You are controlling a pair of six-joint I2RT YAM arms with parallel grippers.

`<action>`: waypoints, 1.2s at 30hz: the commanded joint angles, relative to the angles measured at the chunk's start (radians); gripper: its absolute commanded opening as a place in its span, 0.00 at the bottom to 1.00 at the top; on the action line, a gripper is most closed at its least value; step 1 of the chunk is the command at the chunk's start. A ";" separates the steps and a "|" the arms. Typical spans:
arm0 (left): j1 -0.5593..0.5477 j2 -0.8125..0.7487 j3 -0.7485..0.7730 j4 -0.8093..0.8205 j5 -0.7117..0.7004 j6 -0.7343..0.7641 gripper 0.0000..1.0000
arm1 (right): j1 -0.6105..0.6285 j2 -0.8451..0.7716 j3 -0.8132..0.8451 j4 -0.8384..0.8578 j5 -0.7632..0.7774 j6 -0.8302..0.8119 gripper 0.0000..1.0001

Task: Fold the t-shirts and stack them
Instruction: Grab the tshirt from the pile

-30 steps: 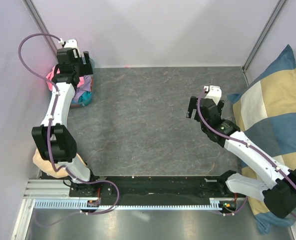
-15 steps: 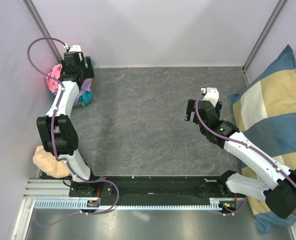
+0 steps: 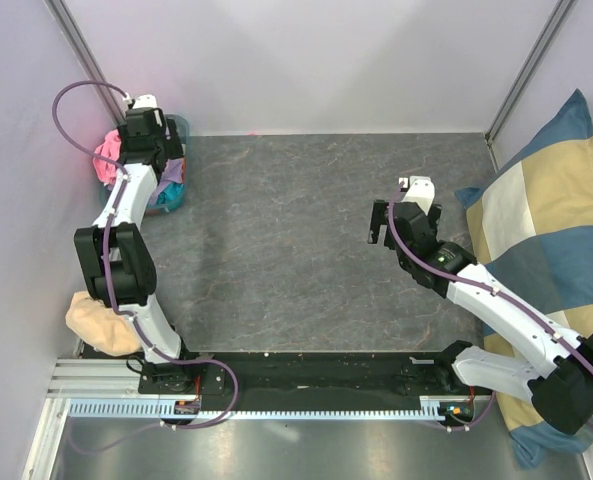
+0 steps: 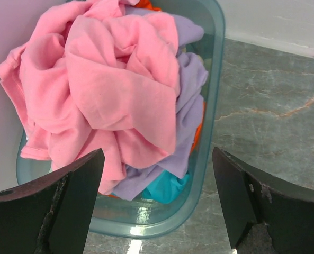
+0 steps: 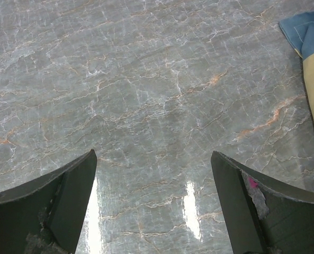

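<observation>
The t-shirts lie crumpled together in a translucent teal tub [image 4: 212, 132] at the table's far left corner. A bright pink tee [image 4: 109, 90] is on top, with a lavender tee [image 4: 191, 100], a teal tee [image 4: 170, 188] and a sliver of an orange tee [image 4: 199, 132] under it. My left gripper [image 4: 158, 159] hovers open just above the pile [image 3: 106, 160], touching none of it. Far off at the right, my right gripper [image 3: 404, 212] stands open over bare grey tabletop [image 5: 154, 79], nothing between its fingers [image 5: 66, 185].
A large blue-and-cream checked cushion [image 3: 556, 220] fills the right edge, its corner showing in the right wrist view [image 5: 307, 32]. A peach cloth bundle [image 3: 96, 320] lies by the left arm's lower link. Walls close in behind and to the left of the tub [image 3: 171, 195].
The left arm has folded in, its elbow rising up the left side, while its gripper stays over the tub. The right gripper has edged slightly left. Both stay open.
</observation>
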 commanded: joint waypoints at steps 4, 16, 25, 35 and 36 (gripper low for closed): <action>0.054 0.096 0.040 0.056 -0.009 -0.035 0.91 | 0.005 0.012 0.013 -0.001 -0.014 -0.004 0.98; 0.055 0.186 0.128 0.065 -0.006 -0.035 0.24 | 0.008 0.022 0.018 -0.005 -0.015 -0.010 0.98; 0.054 0.075 0.048 0.053 0.035 -0.090 0.02 | 0.010 0.029 -0.001 0.010 -0.035 0.015 0.98; -0.017 -0.233 -0.065 0.024 0.118 -0.137 0.02 | 0.028 0.022 0.013 0.016 -0.061 0.041 0.98; -0.046 -0.258 -0.079 0.024 0.111 -0.127 0.02 | 0.028 0.021 0.015 0.015 -0.061 0.042 0.98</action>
